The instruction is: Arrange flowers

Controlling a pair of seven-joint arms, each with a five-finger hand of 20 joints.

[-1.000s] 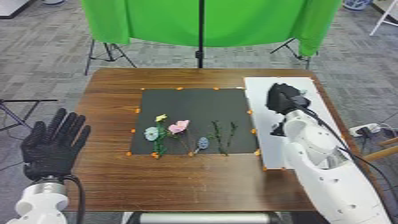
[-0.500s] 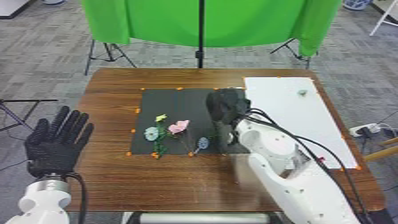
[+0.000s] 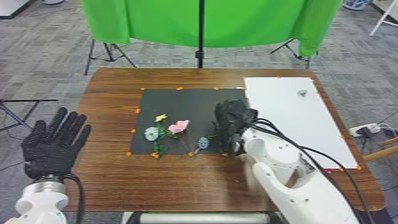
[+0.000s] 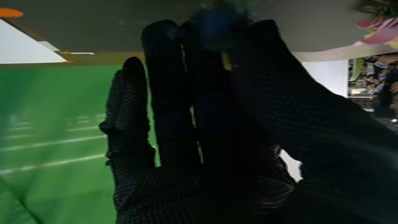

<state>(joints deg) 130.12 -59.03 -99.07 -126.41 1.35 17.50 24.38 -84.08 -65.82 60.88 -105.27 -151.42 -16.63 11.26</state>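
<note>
The black mat (image 3: 164,100) lies flat on the brown wooden tabletop (image 3: 169,185). On it are a yellow flower (image 3: 161,118), a pale blue flower (image 3: 151,134), a pink flower (image 3: 179,126) and a gray-blue oval flower (image 3: 202,143), with thin green stems. The white sheet (image 3: 289,117) is next to the mat, and a tiny pale green flower (image 3: 302,92) sits near its far end.

The right hand (image 3: 233,117), in a black glove, is over the right side of the mat. Its fingers are straight and near each other. In the right wrist view, a dark blue blur (image 4: 220,25) is by the fingertips. It is a flower, and the hand has hold of it.

The left hand (image 3: 51,152) is beside the mat, well apart from the flowers, with its fingers straight, spread and holding nothing.

A second ago the right hand was over the white sheet. It has moved to the mat, and now it covers the spot where green stems showed.
</note>
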